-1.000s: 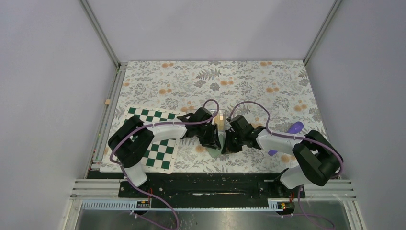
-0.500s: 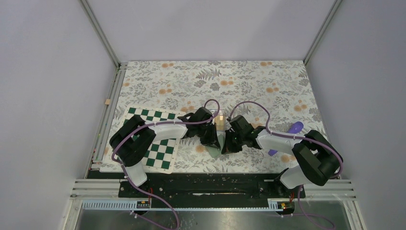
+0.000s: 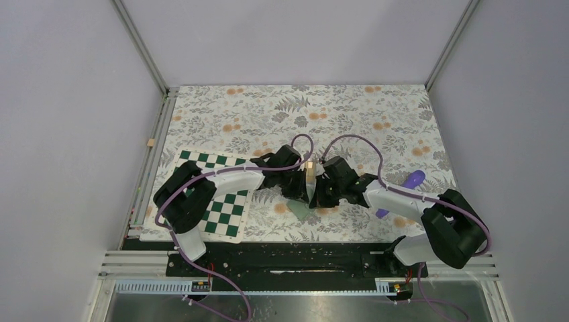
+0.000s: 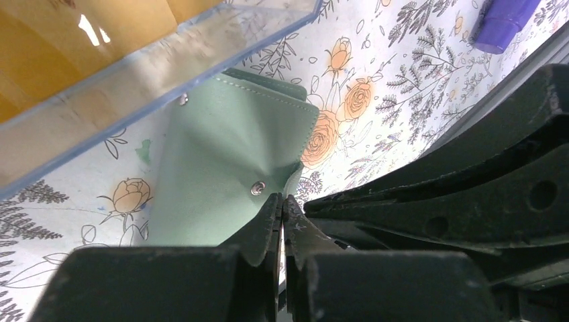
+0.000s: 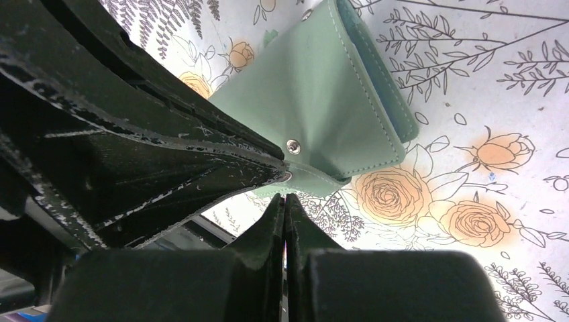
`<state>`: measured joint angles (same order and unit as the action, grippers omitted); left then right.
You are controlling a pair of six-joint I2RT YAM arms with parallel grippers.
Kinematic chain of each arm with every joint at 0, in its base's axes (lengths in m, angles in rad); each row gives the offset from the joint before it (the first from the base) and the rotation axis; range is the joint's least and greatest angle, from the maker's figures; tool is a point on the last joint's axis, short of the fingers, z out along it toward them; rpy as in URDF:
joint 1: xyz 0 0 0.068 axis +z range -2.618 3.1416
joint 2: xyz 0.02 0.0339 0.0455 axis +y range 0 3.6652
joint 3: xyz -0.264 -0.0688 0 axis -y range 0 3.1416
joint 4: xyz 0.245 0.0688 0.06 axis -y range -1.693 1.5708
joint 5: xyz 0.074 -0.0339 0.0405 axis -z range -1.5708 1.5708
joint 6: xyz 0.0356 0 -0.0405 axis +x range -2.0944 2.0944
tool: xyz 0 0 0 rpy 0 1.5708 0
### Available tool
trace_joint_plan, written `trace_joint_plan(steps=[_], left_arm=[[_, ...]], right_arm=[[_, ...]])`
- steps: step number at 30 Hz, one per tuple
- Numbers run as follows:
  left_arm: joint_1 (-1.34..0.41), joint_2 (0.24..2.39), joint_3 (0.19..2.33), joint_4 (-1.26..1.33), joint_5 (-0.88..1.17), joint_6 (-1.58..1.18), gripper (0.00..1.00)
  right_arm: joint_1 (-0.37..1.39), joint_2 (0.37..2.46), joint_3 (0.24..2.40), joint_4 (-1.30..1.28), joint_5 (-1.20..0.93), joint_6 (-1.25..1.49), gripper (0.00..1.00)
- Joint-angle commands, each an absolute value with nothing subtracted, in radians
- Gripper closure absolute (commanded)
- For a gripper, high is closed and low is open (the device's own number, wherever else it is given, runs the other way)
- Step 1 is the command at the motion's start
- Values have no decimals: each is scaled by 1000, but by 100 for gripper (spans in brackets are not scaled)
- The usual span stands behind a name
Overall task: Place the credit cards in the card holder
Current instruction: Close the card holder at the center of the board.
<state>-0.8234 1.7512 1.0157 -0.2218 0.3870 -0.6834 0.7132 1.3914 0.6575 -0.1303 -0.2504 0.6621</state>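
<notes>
The pale green card holder (image 3: 302,206) lies front centre on the floral cloth, one flap pulled up into a peak between my two grippers. My left gripper (image 4: 282,198) is shut on the flap's edge beside a metal snap on the card holder (image 4: 221,154). My right gripper (image 5: 285,197) is shut, its tips at the same flap edge of the card holder (image 5: 329,100). In the top view the left gripper (image 3: 305,184) and the right gripper (image 3: 316,186) meet tip to tip. The orange-yellow credit cards (image 4: 54,47) sit in a clear box (image 4: 154,64) just behind the holder.
A green-and-white chequered board (image 3: 225,208) lies under my left arm. A purple object (image 3: 415,178) lies at the right, partly hidden by my right arm, and shows in the left wrist view (image 4: 503,23). The clear box (image 3: 309,165) stands right behind both grippers.
Both grippers have risen slightly over the card holder. Its flap has been drawn up into a peak between them.
</notes>
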Motion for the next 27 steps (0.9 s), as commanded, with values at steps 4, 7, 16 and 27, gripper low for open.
trace_joint_plan(steps=[4,7,16,27], left_arm=[[-823,1730,1086,-263,315,-573,100],[-823,1760,1100,-274,315,-554,100],[-823,1795,1105,-277,274,-534,100],[-823,1814,1107,-279,236,-520,100]], right_arm=[[711,1416,719,-147,-222,646,100],[711,1430,729,-151,-208,644,100],[710,1493,767,-151,-196,636,100],[712,1578,775,-90,-201,647,100]])
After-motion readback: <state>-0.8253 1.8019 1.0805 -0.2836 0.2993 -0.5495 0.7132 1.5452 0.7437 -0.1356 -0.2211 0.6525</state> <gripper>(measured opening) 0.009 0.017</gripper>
